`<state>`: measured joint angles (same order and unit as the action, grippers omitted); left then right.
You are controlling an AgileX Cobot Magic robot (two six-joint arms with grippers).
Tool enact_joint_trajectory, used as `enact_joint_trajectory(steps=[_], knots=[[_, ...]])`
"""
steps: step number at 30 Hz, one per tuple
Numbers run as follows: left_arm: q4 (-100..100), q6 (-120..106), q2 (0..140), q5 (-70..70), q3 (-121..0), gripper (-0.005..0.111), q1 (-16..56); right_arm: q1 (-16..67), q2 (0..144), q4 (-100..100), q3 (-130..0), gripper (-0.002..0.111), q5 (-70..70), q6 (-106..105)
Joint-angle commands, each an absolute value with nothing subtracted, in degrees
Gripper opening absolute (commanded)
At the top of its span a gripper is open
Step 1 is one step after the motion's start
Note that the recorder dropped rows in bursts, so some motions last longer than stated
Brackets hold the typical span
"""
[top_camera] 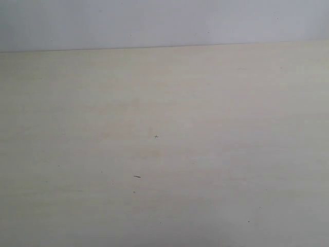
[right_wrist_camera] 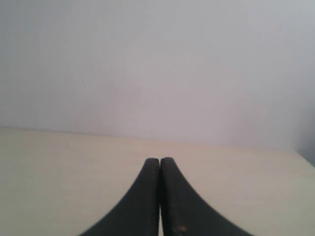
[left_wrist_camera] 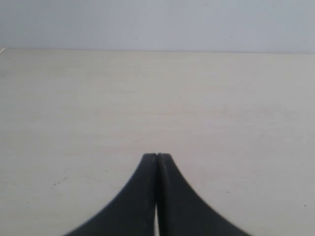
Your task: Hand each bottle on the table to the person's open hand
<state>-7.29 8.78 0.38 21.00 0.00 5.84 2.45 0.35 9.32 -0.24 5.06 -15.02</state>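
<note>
Backdrop: a plain pale grey wall (top_camera: 154, 20) fills the strip at 12 o'clock in the exterior view.
Surface: the table (top_camera: 205, 154), pale beige wood grain, takes up the rest of that view, from 9 o'clock across to 3 o'clock and down to 6 o'clock.
Boundary: the far edge (top_camera: 164, 47) is one straight line at 12 o'clock where the surface meets the wall, slightly higher toward 3 o'clock.
Marks: a tiny cross (top_camera: 156, 136) lies near the middle, a short dark dash (top_camera: 136, 176) farther out toward 7 o'clock, and faint specks (top_camera: 249, 221) toward 5 o'clock.
Left side: my left gripper (left_wrist_camera: 156, 155) has its black fingers pressed tip to tip with nothing between them. A wide flat stretch runs ahead of it to the far edge.
Right side: my right gripper (right_wrist_camera: 160, 160) is also closed tight and holds nothing. The table's edge lies close ahead of it, and the wall fills most of what is beyond.
</note>
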Motion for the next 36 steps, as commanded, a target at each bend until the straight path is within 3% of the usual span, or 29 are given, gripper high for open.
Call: enact_joint_trajectory(steps=[1, 36], knots=[[-6.90, 8.99, 0.00, 20.49, 0.00, 0.000, 5.74, 0.50, 0.00, 9.03, 0.00, 0.000, 11.77, -15.00], [-7.80, 8.83, 0.00, 20.60, 0.00, 0.000, 5.74, 0.51, 0.00, 9.44, 0.00, 0.000, 16.55, -15.00]])
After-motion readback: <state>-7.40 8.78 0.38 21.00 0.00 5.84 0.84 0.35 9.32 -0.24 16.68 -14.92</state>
